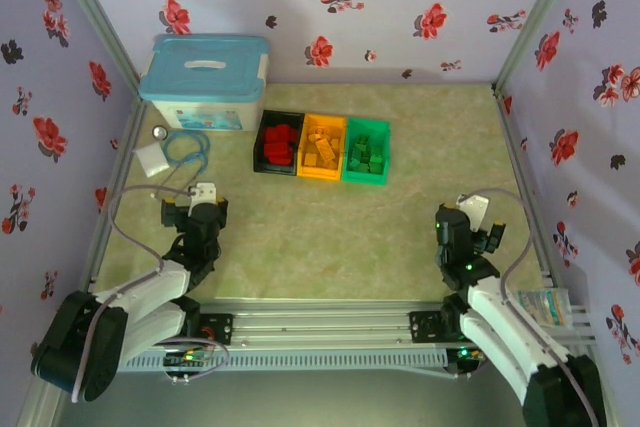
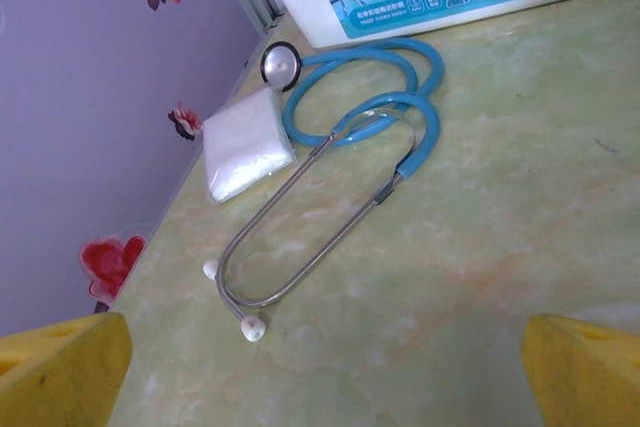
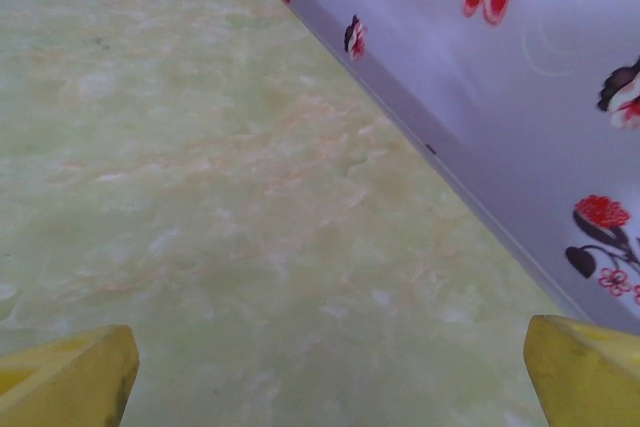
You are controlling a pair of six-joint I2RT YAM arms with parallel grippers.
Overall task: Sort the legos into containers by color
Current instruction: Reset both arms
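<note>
Centre of the table (image 1: 330,237) is bare from the arm bases up to the bins, a free run for either arm. Black bin (image 1: 259,147), orange-yellow bin (image 1: 320,175) and green bin (image 1: 364,178) stand side by side at far centre with no visible gap to pass between; tops are open from above. Floor right of the green bin is wide open.

Far-left corner is crowded: white box with light-blue lid (image 1: 207,65) at the back, stethoscope (image 2: 400,117) just in front of it, white packet (image 2: 245,142) touching the tubing, near the left wall (image 2: 100,97).

Left gripper (image 2: 325,367), jaws wide, faces that clutter. Right gripper (image 3: 330,372), jaws wide, has bare table ahead and the right wall (image 3: 500,97) close alongside.
</note>
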